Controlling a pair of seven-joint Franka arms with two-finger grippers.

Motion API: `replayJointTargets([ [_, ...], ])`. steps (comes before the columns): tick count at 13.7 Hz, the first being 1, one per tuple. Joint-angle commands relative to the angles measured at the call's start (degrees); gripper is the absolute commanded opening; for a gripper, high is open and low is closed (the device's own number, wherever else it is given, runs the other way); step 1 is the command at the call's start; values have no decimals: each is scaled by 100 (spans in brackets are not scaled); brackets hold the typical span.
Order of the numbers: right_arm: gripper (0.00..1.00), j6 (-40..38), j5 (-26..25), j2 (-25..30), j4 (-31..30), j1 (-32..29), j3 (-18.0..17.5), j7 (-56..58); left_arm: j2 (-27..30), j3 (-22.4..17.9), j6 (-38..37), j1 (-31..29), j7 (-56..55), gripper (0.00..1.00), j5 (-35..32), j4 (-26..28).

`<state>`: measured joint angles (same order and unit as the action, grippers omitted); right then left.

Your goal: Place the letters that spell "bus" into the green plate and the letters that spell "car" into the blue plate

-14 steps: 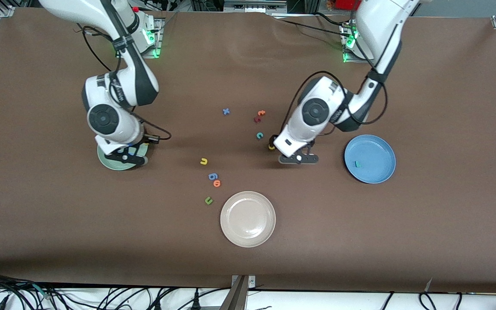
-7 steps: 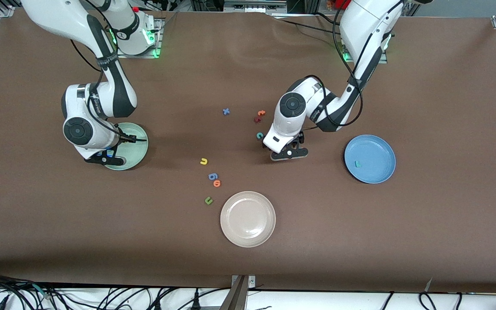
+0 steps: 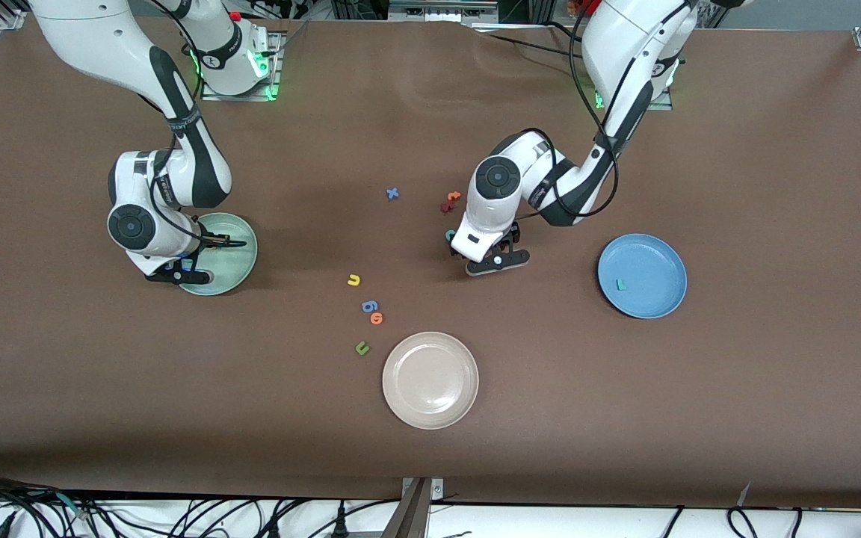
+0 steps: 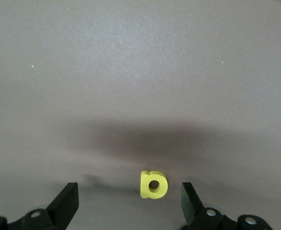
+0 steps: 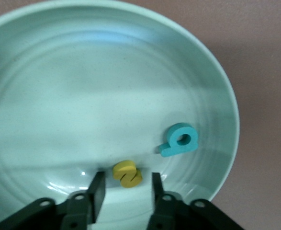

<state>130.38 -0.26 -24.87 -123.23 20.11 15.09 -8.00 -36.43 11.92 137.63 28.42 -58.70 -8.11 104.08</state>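
My right gripper (image 3: 176, 275) hangs low over the green plate (image 3: 235, 246), open. The yellow "s" (image 5: 127, 173) lies on the green plate (image 5: 83, 96) between the fingers of the right gripper (image 5: 125, 191), touching neither. The teal "b" (image 5: 180, 140) lies beside it. My left gripper (image 3: 496, 263) is down at the table, open. In its wrist view the yellow "a" (image 4: 153, 184) lies between the fingers of the left gripper (image 4: 128, 203). The teal "c" (image 3: 450, 235) peeks out beside the left hand. The teal "r" (image 3: 621, 284) lies in the blue plate (image 3: 658, 258). The yellow "u" (image 3: 354, 280) lies mid-table.
A beige plate (image 3: 430, 381) sits nearest the front camera. A blue "g" (image 3: 369, 305), an orange "o" (image 3: 377, 318) and a green "u" (image 3: 362, 347) lie near the yellow "u". A blue "x" (image 3: 392, 193), an orange "t" (image 3: 454, 196) and a dark red letter (image 3: 446, 207) lie farther off.
The right gripper shifted across the green plate and opened, letting the yellow "s" drop onto it. The left gripper moved over the yellow "a" and came down around it.
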Motion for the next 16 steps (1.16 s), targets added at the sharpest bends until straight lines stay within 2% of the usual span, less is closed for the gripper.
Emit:
replayJointTargets([
  [1, 98, -21, 17, 315, -17, -8, -59, -17, -215, -40, 9, 67, -326, 92, -183, -265],
  [5, 98, -170, 17, 562, 281, 10, -541, -622, -312, -40, 9, 76, -606, 83, -182, -327],
  [8, 99, -170, 17, 440, 711, 45, -1050, -1919, -330, -40, 9, 76, -686, 78, -130, -327],
  [10, 99, -136, 17, 55, 1123, 80, -1411, -2887, -338, -40, 9, 163, -887, 71, -121, -327],
  [12, 99, -83, 17, -341, 1563, 141, -1614, -3617, -391, -40, 9, 163, -1011, 67, -156, -388],
  [16, 99, 566, 17, -1141, 2223, 563, -1755, -5025, -453, -40, 9, 172, -1029, 63, -121, -529],
])
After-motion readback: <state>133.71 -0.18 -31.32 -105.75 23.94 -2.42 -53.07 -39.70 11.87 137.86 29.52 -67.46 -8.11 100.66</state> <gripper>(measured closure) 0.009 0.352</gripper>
